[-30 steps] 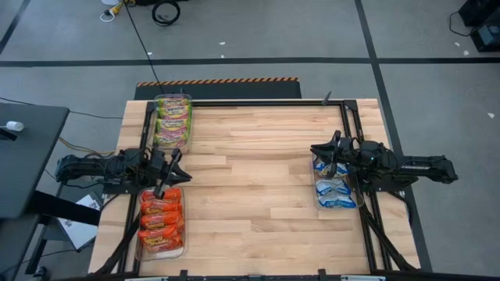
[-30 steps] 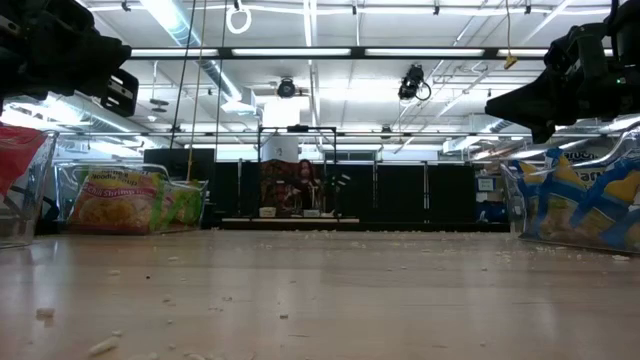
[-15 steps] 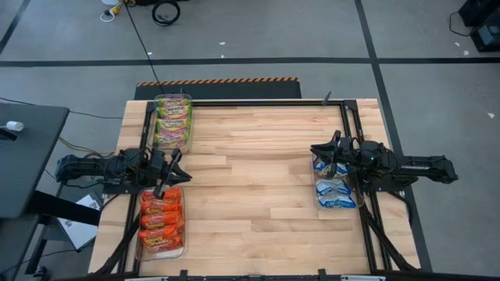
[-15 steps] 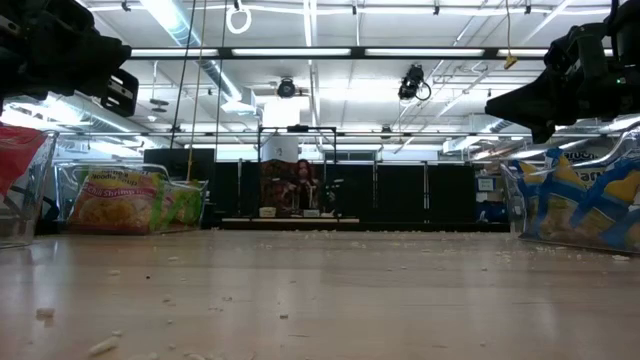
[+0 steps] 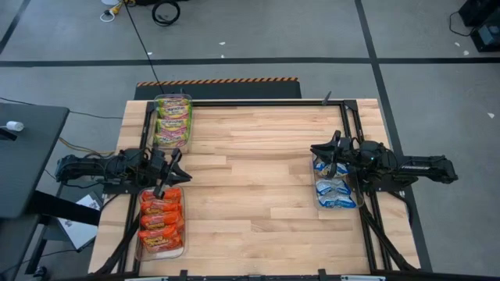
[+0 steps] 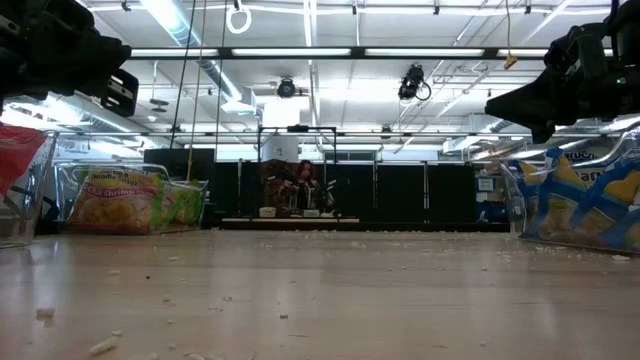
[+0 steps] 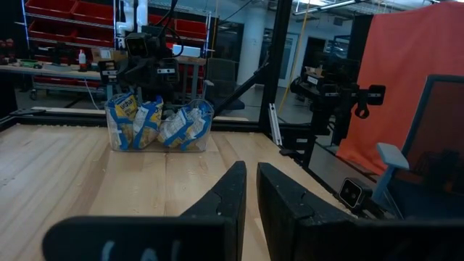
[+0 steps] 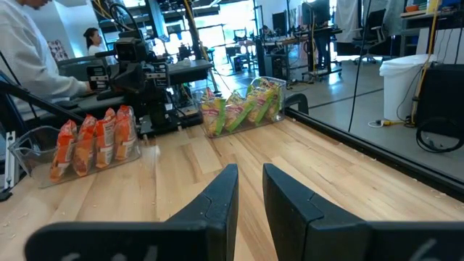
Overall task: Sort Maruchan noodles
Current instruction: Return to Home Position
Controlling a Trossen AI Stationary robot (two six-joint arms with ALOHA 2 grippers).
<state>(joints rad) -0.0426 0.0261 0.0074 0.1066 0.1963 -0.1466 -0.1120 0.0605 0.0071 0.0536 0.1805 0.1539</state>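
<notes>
**Table** point(image 5: 258, 172): pale wood-plank top; small pale crumbs point(image 6: 100, 345) lay scattered over its front part.

**Left gripper** point(image 7: 250, 168): hung above the table at its left edge, just over the back end of the front-left bin. Its two dark fingers were drawn close, with only a narrow slit between them and nothing held. It pointed across the table toward the right edge.

**Right gripper** point(image 8: 249, 168): hung above the table near its right edge, over the back end of the right bin. Its fingers were likewise close together with a narrow slit between them, and they gripped nothing. It pointed toward the left edge.

**Blue-white packets** point(image 5: 334, 187): several stood on edge in a row inside the clear right bin point(image 5: 317, 195), which sat against the right edge about midway along it.

**Orange-red packets** point(image 5: 161, 222): several stood in a row inside the clear front-left bin point(image 5: 184, 234), at the table's front left corner.

**Green-pink-yellow packets** point(image 5: 173, 121): several were stacked in a row inside the clear back-left bin point(image 5: 173, 97), at the back left corner, well apart from the orange-red lot.

No packet lay loose on the open wood between the bins.

**Beyond the table**: a person in a white sleeve point(image 8: 29, 58) showed past the left edge in the right wrist view
</notes>
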